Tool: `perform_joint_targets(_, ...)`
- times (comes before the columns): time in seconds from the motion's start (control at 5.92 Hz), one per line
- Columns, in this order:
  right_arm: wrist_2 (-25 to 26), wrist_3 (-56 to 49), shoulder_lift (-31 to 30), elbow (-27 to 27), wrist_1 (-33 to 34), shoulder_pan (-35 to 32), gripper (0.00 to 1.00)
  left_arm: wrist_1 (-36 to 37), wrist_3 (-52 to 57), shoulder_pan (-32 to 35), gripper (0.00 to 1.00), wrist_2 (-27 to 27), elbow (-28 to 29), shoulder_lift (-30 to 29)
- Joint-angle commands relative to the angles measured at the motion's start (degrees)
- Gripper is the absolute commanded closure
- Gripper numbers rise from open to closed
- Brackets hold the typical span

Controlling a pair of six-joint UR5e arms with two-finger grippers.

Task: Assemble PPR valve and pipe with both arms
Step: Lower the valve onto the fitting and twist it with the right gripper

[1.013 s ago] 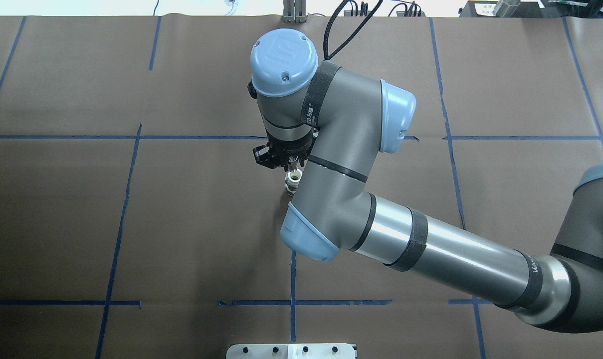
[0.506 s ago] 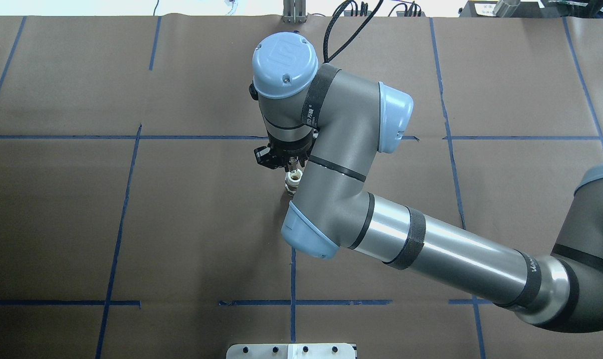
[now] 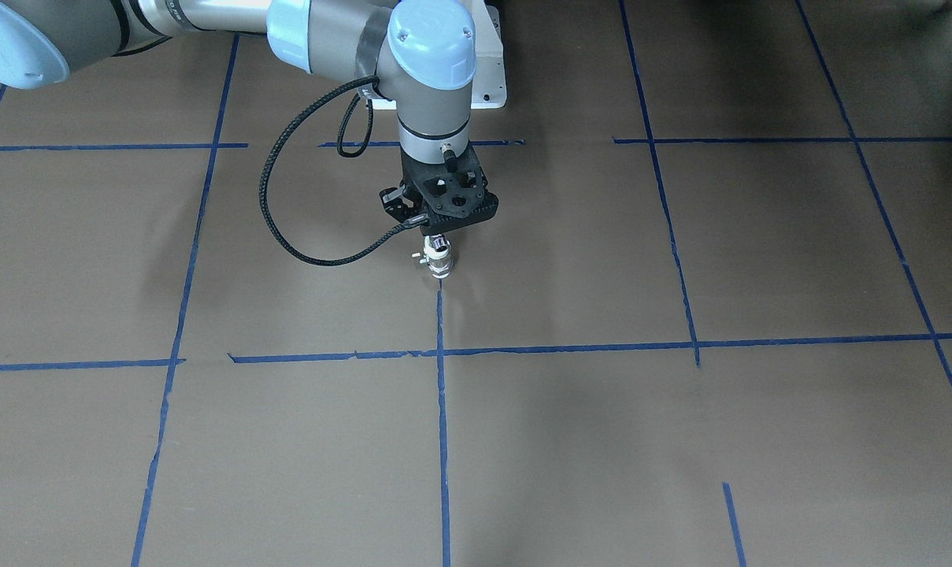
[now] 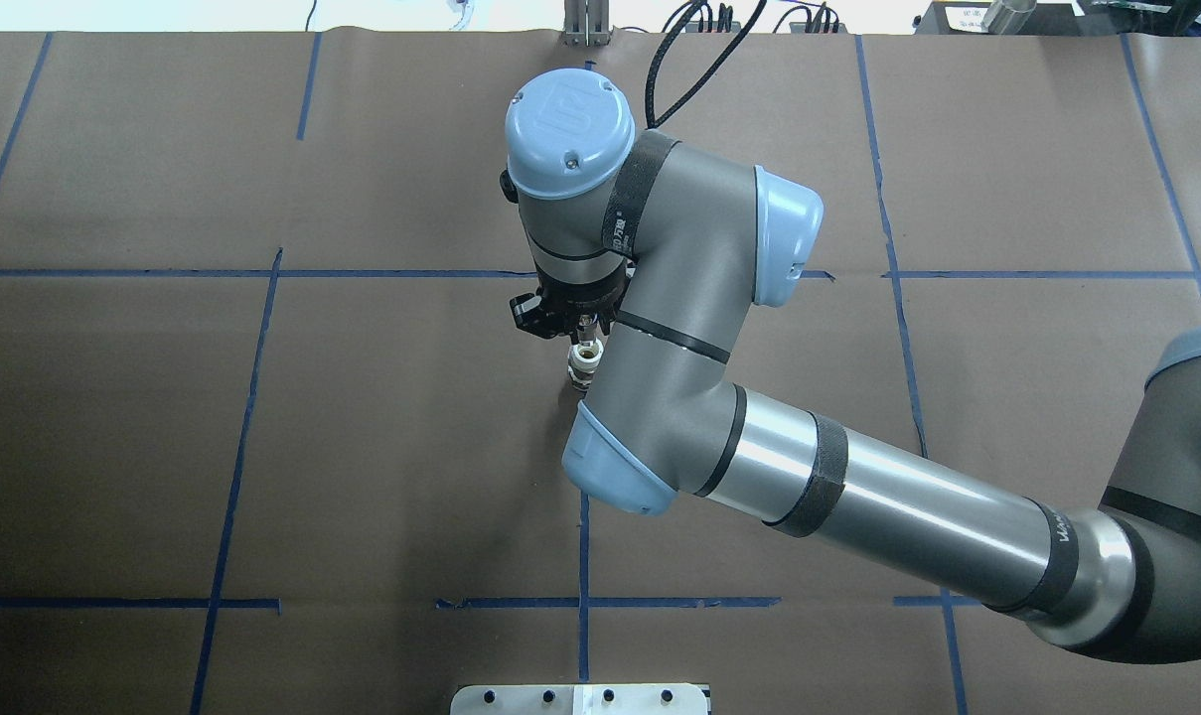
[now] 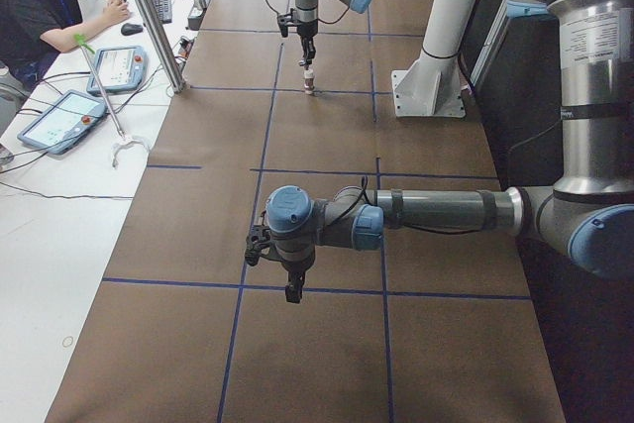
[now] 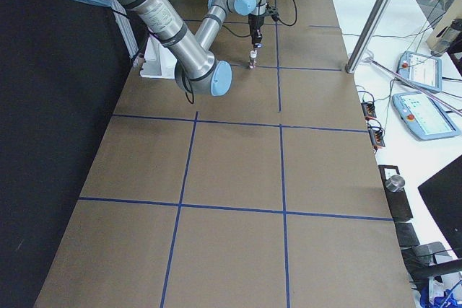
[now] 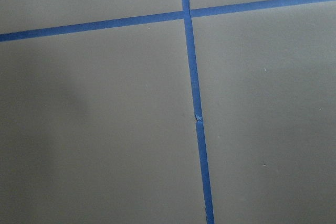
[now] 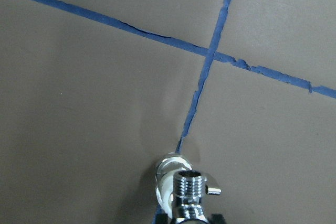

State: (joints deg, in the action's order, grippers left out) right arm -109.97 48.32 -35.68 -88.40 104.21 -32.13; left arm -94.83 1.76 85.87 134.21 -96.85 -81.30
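My right gripper points straight down over the middle of the table and is shut on the pipe, a small chrome fitting. Its threaded end shows at the bottom of the right wrist view. The PPR valve stands upright on the brown table right under the pipe. I cannot tell whether they touch. The valve's white ring also shows in the overhead view, just below the gripper. My left gripper hangs over bare table far from them, and I cannot tell whether it is open or shut.
Blue tape lines divide the brown table cover into squares. A black cable loops beside the right wrist. The white pedestal stands behind the right arm. An operator sits beyond the table's far side with tablets.
The right wrist has shifted very slightly in the overhead view. The valve stands in the same spot.
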Motion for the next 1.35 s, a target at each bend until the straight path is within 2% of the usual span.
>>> perform_joint_targets(0.0, 0.02, 0.11, 0.0, 0.5, -0.06, 0.04, 1.0, 0.0, 0.0, 0.0, 0.0, 0.0, -0.09, 0.09)
perform_joint_targets(1.18, 0.28, 0.64, -0.53, 0.59, 0.03, 1.19, 1.0, 0.0, 0.0, 0.0, 0.0, 0.0, 0.09, 0.0)
